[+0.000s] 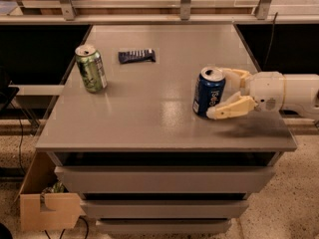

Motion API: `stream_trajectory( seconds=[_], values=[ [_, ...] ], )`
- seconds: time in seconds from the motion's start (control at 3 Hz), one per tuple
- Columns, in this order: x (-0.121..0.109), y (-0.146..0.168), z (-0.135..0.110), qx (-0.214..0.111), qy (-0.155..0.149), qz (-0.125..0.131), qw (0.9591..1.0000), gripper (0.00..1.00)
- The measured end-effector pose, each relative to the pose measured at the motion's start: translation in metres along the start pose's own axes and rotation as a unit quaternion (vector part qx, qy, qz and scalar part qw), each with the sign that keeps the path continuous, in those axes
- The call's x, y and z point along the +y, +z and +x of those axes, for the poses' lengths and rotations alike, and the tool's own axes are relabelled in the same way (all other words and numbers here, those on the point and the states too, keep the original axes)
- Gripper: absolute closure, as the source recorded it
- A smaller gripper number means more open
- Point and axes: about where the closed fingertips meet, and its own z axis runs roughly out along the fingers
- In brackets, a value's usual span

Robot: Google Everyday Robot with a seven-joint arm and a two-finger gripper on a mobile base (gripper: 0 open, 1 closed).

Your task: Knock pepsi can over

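The pepsi can (pixel 207 91), dark blue with white lettering and a silver top, stands on the grey table (pixel 149 108) at the right of the middle, upright. My gripper (pixel 219 94) comes in from the right edge on a white arm. It is open, with its cream fingers (pixel 232 108) spread on either side of the can's right flank. The near fingertip touches the can low down, and the far finger sits behind the can's top.
A green can (pixel 91 68) stands upright at the table's left. A flat dark blue wrapper (pixel 136 56) lies at the back middle. A cardboard box (pixel 47 208) sits on the floor at the lower left. Drawers run below the tabletop.
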Motion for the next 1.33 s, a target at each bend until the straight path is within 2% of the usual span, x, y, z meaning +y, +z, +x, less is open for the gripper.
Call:
stream_trajectory(
  seconds=[0.67, 1.0, 1.33],
  values=[
    [0.0078, 0.013, 0.0039, -0.003, 0.014, -0.022, 0.9997, 0.64],
    [0.0096, 0.0108, 0.0051, 0.008, 0.015, -0.026, 0.9995, 0.87],
    [0.0048, 0.0044, 0.0007, 0.043, -0.003, -0.039, 0.9983, 1.0]
  ],
)
